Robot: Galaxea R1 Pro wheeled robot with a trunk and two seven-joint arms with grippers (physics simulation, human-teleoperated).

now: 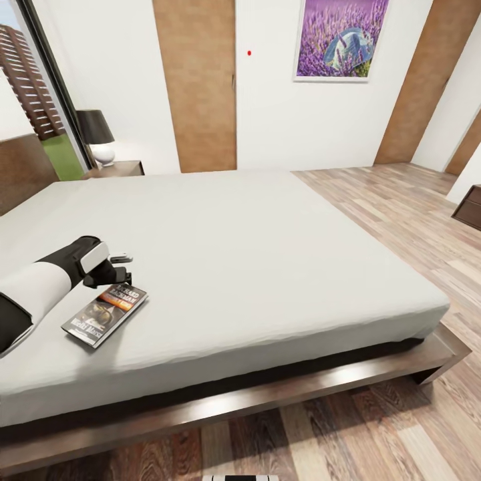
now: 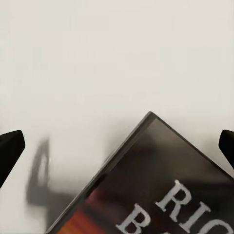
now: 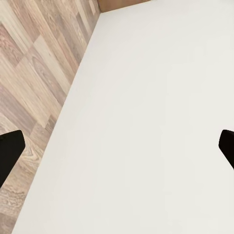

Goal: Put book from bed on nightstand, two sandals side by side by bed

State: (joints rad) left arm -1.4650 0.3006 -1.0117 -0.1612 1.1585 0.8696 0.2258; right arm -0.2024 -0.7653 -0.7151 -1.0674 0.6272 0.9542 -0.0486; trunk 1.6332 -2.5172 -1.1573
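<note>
The book [image 1: 105,314] lies flat on the bed [image 1: 267,267], near the mattress's front left part. Its dark cover has an orange band and white lettering. My left gripper [image 1: 123,266] hovers just beyond the book's far corner, fingers spread and open, holding nothing. In the left wrist view the book's corner [image 2: 161,185] sits low between the two dark fingertips [image 2: 9,146] of the left gripper [image 2: 117,146]. A nightstand [image 1: 120,168] stands at the bed's far left side. My right gripper [image 3: 117,146] is open over an off-white surface. The sandals are out of view.
A black-shaded lamp [image 1: 97,137] stands on the nightstand. Wood floor [image 1: 401,220] runs along the bed's right side and in front of its low frame [image 1: 267,401]. A dark cabinet [image 1: 469,207] sits at the right edge. A window [image 1: 33,87] is at the far left.
</note>
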